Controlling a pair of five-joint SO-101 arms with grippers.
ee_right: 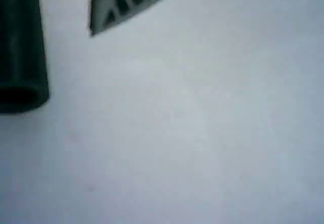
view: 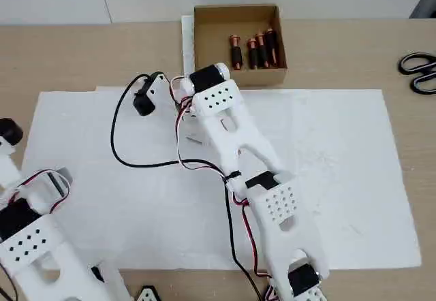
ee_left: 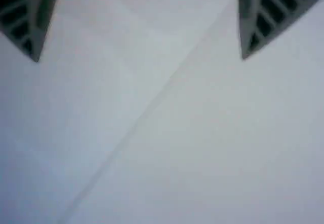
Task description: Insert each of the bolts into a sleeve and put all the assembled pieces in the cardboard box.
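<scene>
While the left pincer [ee_left: 144, 19] stands apart, the right pincer [ee_right: 76, 6] (beside a cut-off sleeve [ee_right: 20, 46]) is untellable.

Four assembled pieces [view: 253, 50] lie in the cardboard box [view: 212, 39] at top centre. One arm [view: 228, 120] stretches across the white sheet [view: 340, 178] to just below the box.

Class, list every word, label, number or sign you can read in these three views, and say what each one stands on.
None: no text can be read in any view.
The cardboard box, the assembled pieces in it, the dark sleeve, the white sheet and the scissors show no legible print.
</scene>
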